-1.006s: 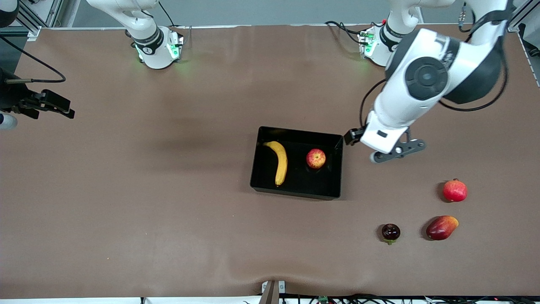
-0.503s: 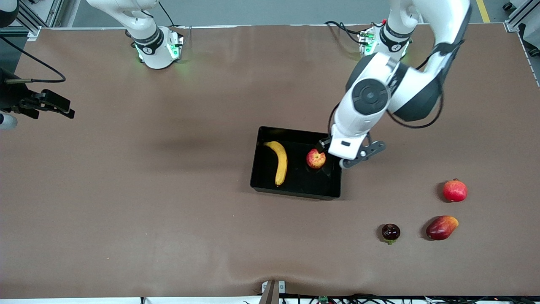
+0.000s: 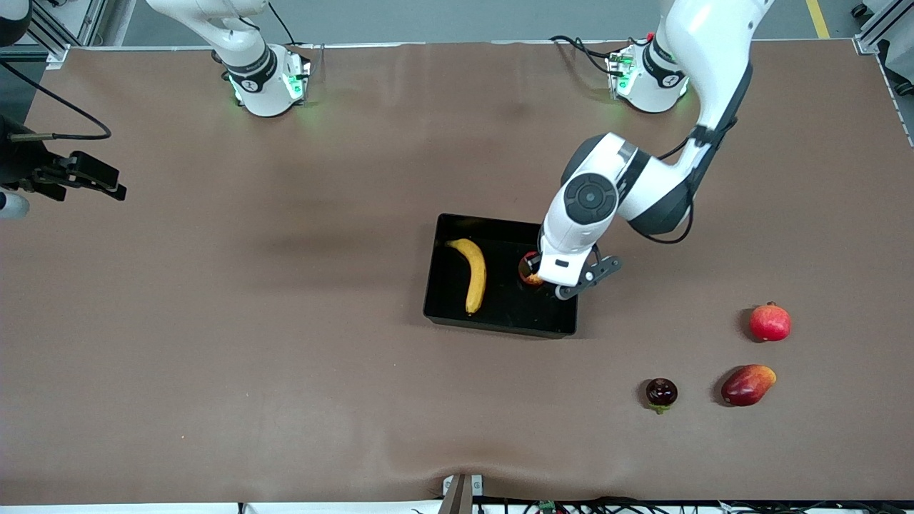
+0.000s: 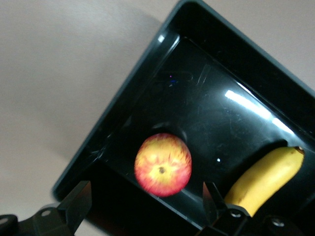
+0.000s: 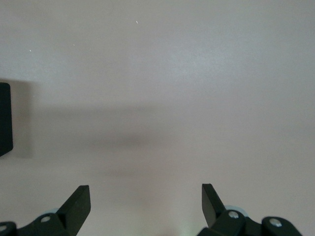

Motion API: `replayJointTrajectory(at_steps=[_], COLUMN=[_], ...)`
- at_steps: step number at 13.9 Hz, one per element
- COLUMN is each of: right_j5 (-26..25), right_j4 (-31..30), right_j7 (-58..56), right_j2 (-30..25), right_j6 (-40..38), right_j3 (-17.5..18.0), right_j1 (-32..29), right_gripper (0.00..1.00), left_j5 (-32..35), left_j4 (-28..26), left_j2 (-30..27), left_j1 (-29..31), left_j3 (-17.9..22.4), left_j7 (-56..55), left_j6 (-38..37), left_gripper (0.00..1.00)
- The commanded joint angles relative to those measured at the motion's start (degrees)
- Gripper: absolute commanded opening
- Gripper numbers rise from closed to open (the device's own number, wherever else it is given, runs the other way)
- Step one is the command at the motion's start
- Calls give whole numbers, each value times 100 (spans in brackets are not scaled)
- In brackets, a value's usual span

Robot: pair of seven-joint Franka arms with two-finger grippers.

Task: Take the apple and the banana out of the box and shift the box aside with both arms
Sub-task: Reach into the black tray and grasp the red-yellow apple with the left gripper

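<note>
Left gripper (image 4: 145, 209) open over apple (image 4: 163, 164) in box (image 4: 123, 115); right gripper (image 5: 145, 204) open, waiting.

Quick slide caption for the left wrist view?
Open left gripper over the apple, beside the banana in the black box.

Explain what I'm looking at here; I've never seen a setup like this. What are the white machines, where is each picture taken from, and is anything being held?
The white machines are two robot arms bolted at one edge of a brown table. One picture looks down from a high camera facing them; the other two come from cameras on each arm's wrist.

The left gripper hangs open over a black box, just above an apple that lies in it beside a banana. It holds nothing.

The right gripper waits open over bare table at the right arm's end, also empty.

Toward the left arm's end lie a pomegranate, a mango and a small dark fruit.
</note>
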Motion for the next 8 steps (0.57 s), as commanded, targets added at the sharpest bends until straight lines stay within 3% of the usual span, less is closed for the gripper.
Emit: replayJointTrajectory(at_steps=[1,8], right_j5=[69,69], right_j4=[20,20], right_j7=[11,29], right_j2=[-41,-32], right_j6=[-33,-24], right_j3=[-14,-14], right_j1=[20,20], right_gripper=[100,100], left_j5=[161,187], left_j4=[50,7], left_j2=[366,788], left_j1=[-49,-155], left_j3=[-7,2], left_j7=[-155,-164], left_j6=[402,561], left_gripper=[100,100])
